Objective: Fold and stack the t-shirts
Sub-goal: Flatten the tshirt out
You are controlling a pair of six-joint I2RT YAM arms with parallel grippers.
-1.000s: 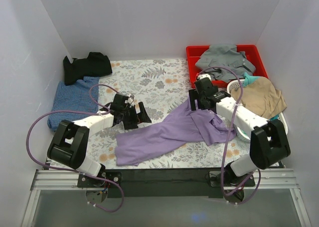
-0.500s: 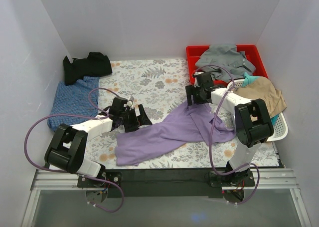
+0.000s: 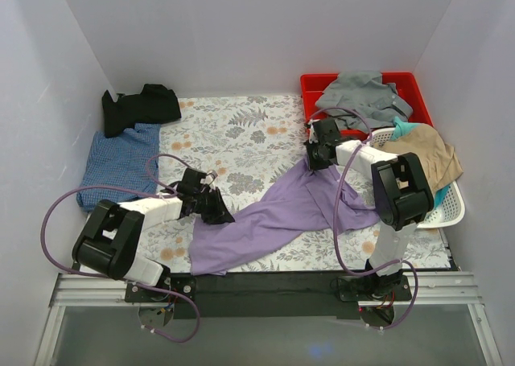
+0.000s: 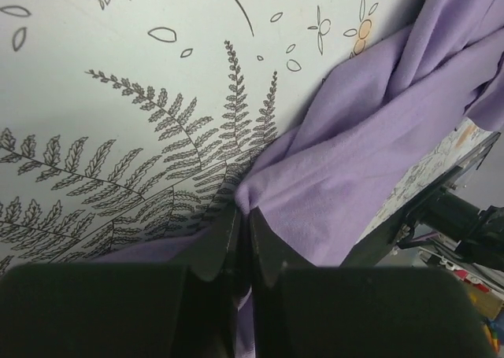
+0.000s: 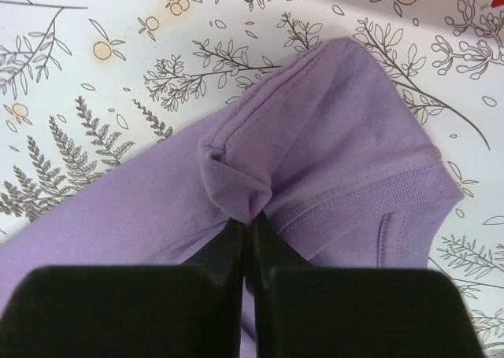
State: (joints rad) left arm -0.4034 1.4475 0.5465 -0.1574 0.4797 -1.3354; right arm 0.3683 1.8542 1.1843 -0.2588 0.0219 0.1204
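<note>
Left gripper (image 4: 242, 214) and right gripper (image 5: 248, 219), open a second ago, are now pinching my lilac t-shirt (image 3: 273, 211) at its 9 and 1 o'clock edges, likely readying a spread.

We see the leaf-printed table (image 3: 241, 133) bearing a lilac t-shirt (image 3: 273, 213) centre, blue checked t-shirt (image 3: 117, 161) and black t-shirt (image 3: 141, 104) left, red bin (image 3: 310, 80) and white basket (image 3: 451, 209) right.

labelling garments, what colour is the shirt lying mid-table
Plain lilac-purple t-shirt, clearest in the right wrist view.
</note>
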